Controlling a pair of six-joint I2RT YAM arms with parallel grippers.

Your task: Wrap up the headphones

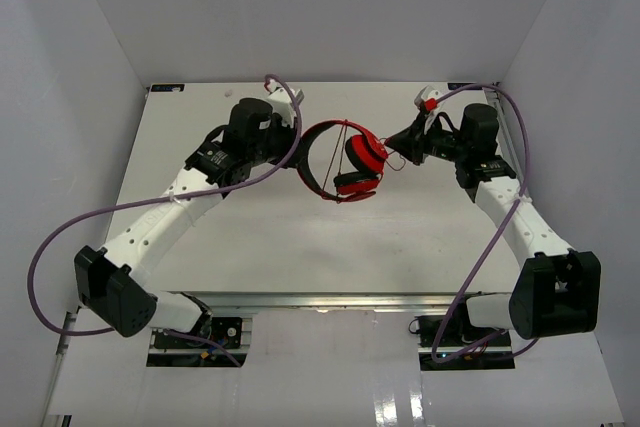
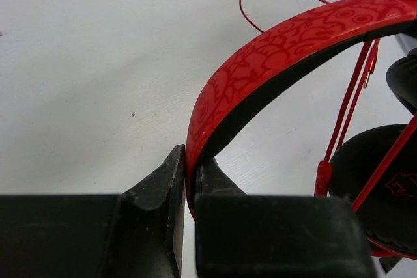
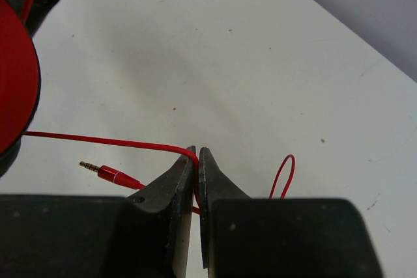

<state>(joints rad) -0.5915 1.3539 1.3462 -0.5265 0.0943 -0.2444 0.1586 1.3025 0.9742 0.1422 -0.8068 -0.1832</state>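
The red headphones [image 1: 345, 162] hang above the middle of the table, headband [image 2: 273, 50] patterned red with black lining, ear pads [image 2: 381, 183] to the right. My left gripper [image 1: 297, 137] [image 2: 189, 161] is shut on the headband's left end. The thin red cable [image 3: 98, 139] runs from the ear cup [image 3: 14, 76] to my right gripper [image 1: 392, 146] [image 3: 197, 154], which is shut on it. The plug [image 3: 107, 173] sticks out left of the right fingers, and a small cable loop [image 3: 283, 174] shows to their right. Cable strands also cross the headband opening [image 2: 352, 89].
The white table [image 1: 300, 237] spreads below, with grey walls on three sides. Thick purple robot cables [image 1: 60, 237] trail along both arms. The table's front edge and mounting rail [image 1: 320, 302] lie near the arm bases.
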